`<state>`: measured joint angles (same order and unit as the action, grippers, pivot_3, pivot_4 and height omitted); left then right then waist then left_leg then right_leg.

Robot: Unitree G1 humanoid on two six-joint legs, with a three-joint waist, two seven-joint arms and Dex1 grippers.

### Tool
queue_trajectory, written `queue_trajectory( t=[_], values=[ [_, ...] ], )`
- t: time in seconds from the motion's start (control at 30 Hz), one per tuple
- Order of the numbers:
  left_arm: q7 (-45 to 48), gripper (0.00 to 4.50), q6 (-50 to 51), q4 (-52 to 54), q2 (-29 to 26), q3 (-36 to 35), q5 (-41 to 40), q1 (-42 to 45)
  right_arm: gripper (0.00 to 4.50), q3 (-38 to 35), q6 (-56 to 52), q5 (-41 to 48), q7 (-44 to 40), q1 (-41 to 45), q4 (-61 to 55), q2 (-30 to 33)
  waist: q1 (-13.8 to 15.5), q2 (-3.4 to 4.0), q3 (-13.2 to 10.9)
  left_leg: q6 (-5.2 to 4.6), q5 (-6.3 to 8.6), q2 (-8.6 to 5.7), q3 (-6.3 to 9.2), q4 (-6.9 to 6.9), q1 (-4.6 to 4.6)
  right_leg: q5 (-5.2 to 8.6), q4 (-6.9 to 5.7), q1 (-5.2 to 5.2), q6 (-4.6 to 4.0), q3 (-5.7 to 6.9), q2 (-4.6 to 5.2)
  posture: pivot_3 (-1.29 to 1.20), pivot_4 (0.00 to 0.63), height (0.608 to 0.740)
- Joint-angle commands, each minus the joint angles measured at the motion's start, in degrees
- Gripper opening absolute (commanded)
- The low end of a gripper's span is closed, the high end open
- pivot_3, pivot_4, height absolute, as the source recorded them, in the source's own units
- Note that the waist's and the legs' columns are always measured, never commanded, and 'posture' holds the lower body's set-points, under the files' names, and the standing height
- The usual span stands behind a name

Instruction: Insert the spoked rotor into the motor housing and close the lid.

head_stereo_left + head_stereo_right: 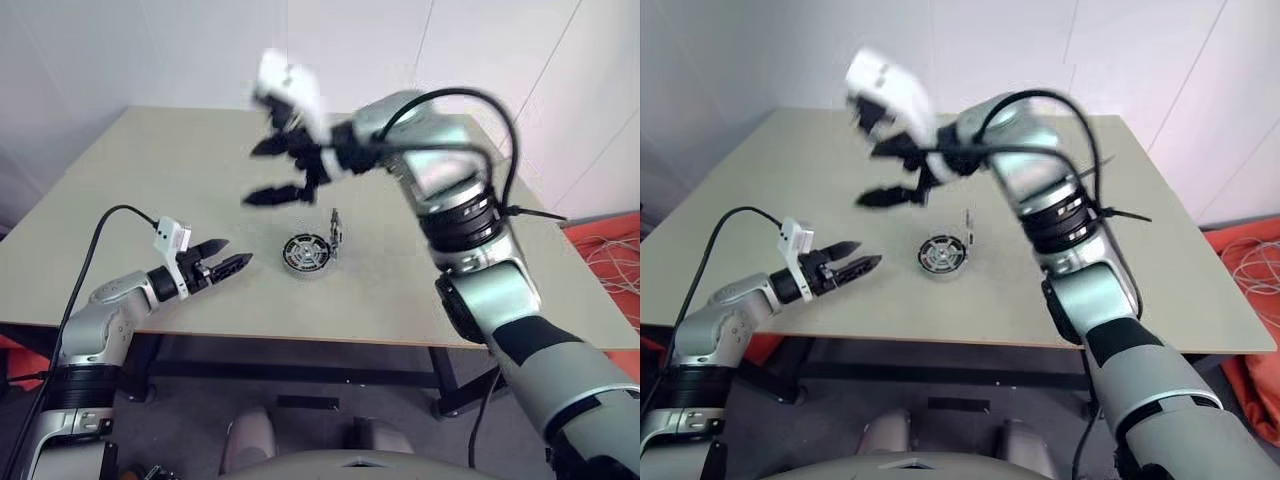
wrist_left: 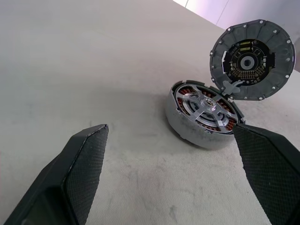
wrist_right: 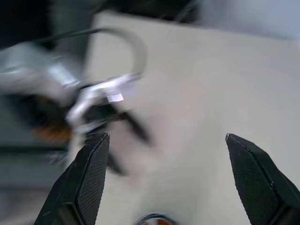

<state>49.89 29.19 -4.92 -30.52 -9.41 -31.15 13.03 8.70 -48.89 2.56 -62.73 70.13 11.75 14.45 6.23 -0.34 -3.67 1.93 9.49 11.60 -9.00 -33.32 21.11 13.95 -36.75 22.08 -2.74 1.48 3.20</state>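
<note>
I see the motor housing sitting flat near the middle of the table, its round axis pointing straight up and its open face turned to the ceiling. Inside it, the spoked rotor lies seated level, silver spokes and central hub showing, with the copper-coloured windings visible through the cut-outs around it.

The lid stands up on edge at the right rim of the housing, hinged open like a clamshell. Its inner face, with a dark centre and a ring of small fasteners, is turned toward my left wrist camera; in the head views it reads as a thin upright sliver just to the right of the drum. So the lid's flat face is vertical, while the housing and rotor lie horizontal.

My left gripper hovers low over the table to the left of the housing, pointing toward it, fingers spread wide and holding nothing. It is near the drum but clearly apart from it.

My right gripper is raised well above the table, behind and above the housing, pointing left across the scene. Its fingers are wide apart and empty.
</note>
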Motion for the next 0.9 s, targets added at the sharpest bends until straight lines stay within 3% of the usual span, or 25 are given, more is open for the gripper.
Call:
queue_trajectory(
  t=[0.03,0.23,0.47,0.7,0.9],
  values=[
    [0.68,4.50,-1.93,1.99,-0.31,-1.53,-0.59,0.38,4.47,-8.78,5.01,0.22,8.71,-3.41,5.25,6.16,0.26,-0.03,0.01,0.01,0.00,-0.02,0.00,0.00,0.00,0.00,0.00,-0.02,0.01,0.00,0.02,0.00,0.000,0.740],
    [2.19,4.50,-2.85,0.93,-1.38,-1.43,-0.31,0.62,2.42,-13.64,5.89,1.94,12.00,-20.08,2.86,16.90,1.06,0.03,-0.02,0.19,-0.12,0.00,-0.03,0.06,0.04,0.00,0.08,-0.03,0.01,0.01,-0.04,0.00,0.000,0.740],
    [4.41,4.50,-5.03,-2.10,-2.25,-0.91,0.83,2.85,0.02,-18.06,-0.21,8.22,17.12,-34.56,-9.68,14.54,0.68,0.34,-0.06,0.21,-0.14,0.19,-0.42,0.12,0.05,0.05,0.03,0.20,-0.10,-0.01,-0.39,0.00,0.000,0.740],
    [8.31,4.50,-7.28,-1.81,-3.00,-0.41,1.09,2.73,0.02,-14.67,-3.74,12.38,21.47,-38.04,-16.77,7.69,0.95,0.33,-0.05,0.10,-0.07,0.22,-0.67,0.10,-0.08,0.06,0.01,0.07,-0.08,-0.02,-0.24,0.00,0.000,0.740],
    [15.47,4.50,-10.90,-0.12,-6.34,1.51,2.16,-0.40,0.02,-10.67,-5.59,15.17,22.13,-37.86,-18.89,5.67,1.02,0.33,-0.05,0.05,-0.04,0.19,-0.67,0.15,-0.05,0.07,0.05,0.09,-0.06,-0.02,-0.18,0.00,0.000,0.740]
  ],
)
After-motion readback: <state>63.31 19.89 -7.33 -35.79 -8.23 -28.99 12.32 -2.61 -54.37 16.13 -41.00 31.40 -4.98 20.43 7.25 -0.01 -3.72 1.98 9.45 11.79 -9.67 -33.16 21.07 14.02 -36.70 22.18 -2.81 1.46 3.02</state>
